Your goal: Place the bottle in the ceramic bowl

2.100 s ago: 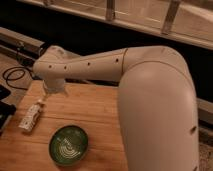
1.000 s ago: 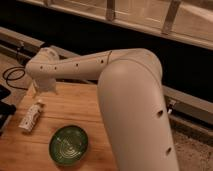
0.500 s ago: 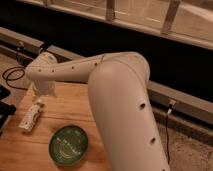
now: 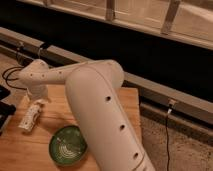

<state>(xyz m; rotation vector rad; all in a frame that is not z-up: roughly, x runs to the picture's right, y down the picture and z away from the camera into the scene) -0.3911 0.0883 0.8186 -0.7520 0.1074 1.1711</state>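
Note:
The small white bottle (image 4: 30, 118) lies on its side on the wooden table (image 4: 30, 150) at the left, its narrow end pointing up and right. The green ceramic bowl (image 4: 68, 145) with pale rings sits on the table to the bottle's lower right, with nothing inside it. My white arm (image 4: 95, 100) reaches from the lower right across to the left. My gripper (image 4: 39, 98) hangs under the wrist, above the bottle's upper end. How close it is, and whether it touches the bottle, cannot be told.
A black object (image 4: 5, 114) sits at the table's left edge, with a dark cable (image 4: 10, 75) behind it. A metal rail (image 4: 160, 95) runs along the back. Another cable (image 4: 167, 135) hangs over the floor to the right of the table.
My arm has swung left and lowered, bringing the gripper down towards the bottle's upper end. The bottle and the bowl have not moved.

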